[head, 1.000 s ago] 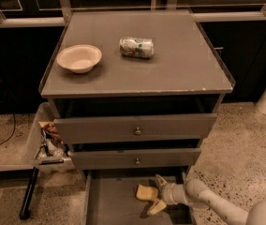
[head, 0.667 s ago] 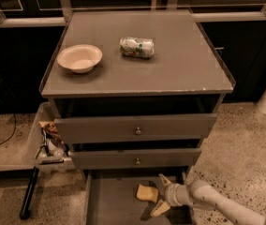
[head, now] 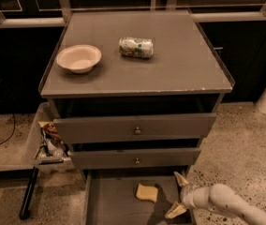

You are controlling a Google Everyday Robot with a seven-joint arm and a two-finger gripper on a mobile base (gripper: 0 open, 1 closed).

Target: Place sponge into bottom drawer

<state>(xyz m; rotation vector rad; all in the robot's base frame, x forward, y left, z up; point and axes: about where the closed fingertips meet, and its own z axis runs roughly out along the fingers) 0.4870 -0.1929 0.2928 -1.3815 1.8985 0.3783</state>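
– Pale yellow sponge (head: pixel 146 192): where does it lie from the fingers?

– Just past the fingertips, in line with the gap between them and near but not touching. It rests flat on the floor of the bottom drawer (head: pixel 112 204), which is pulled out.

– And the gripper (head: pixel 177 195)?

– Low over the drawer's edge, on the end of the white arm (head: pixel 226 201). Its two fingers are spread wide and hold nothing.

– Long axis of the sponge?

– It looks close to square from this angle, so I can't name one. The one arm is all there is, and it is right beside it.

– So what does the next move turn on?

– My reading is that the sponge is already where it belongs. The arm would need to draw back along its own line, away from the sponge, without nudging it.

– Anything in the way?

– Set back behind the fingers is the middle drawer front (head: pixel 136 158), and above that the upper one (head: pixel 135 128). A straight lift should clear them. The bowl (head: pixel 78 58) and crushed can (head: pixel 136 47) sit far above on the cabinet top (head: pixel 180 69), and the cluttered bin (head: pixel 48 144) lies well beyond the sponge.
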